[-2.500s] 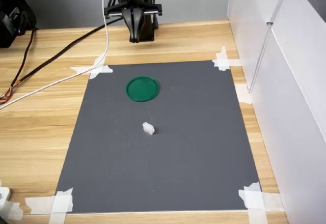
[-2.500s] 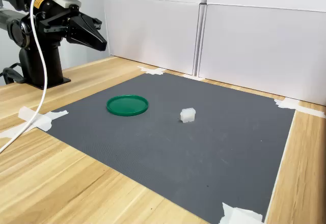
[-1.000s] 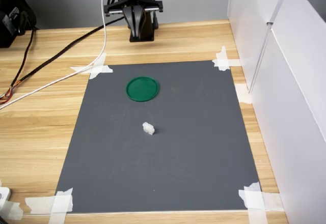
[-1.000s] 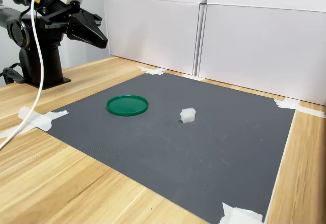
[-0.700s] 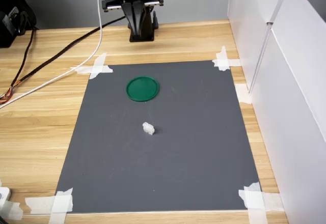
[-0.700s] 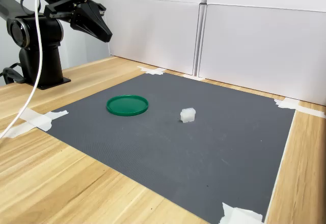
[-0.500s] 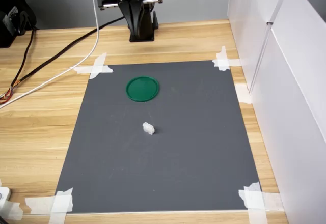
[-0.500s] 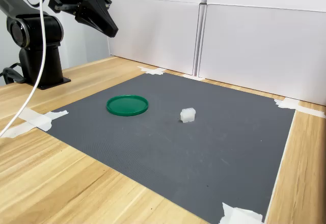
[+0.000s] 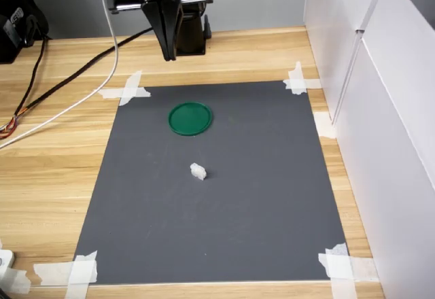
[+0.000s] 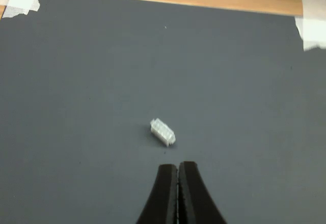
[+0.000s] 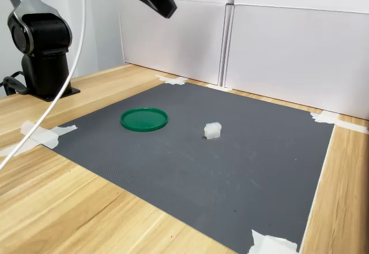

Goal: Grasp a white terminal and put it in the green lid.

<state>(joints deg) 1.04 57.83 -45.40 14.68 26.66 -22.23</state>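
Second exterior view: green lid (image 11: pixel 144 119) at left, white terminal (image 11: pixel 213 130) just right of it, both on the grey mat (image 11: pixel 230 167).
High above them the gripper (image 11: pixel 168 11) hangs empty, jaws pressed together; descending without opening could knock the tiny piece away.

Arm raised high; claw (image 10: pixel 178 170) pointing downward, jaws pressed together.

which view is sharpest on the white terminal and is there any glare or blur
In the wrist view the white terminal is largest, its ribs visible though soft; the shut gripper looks sharp-edged. In the first exterior view the terminal is a small bright blob. In the second exterior view it casts a faint shadow; lighting is even, without strong glare.
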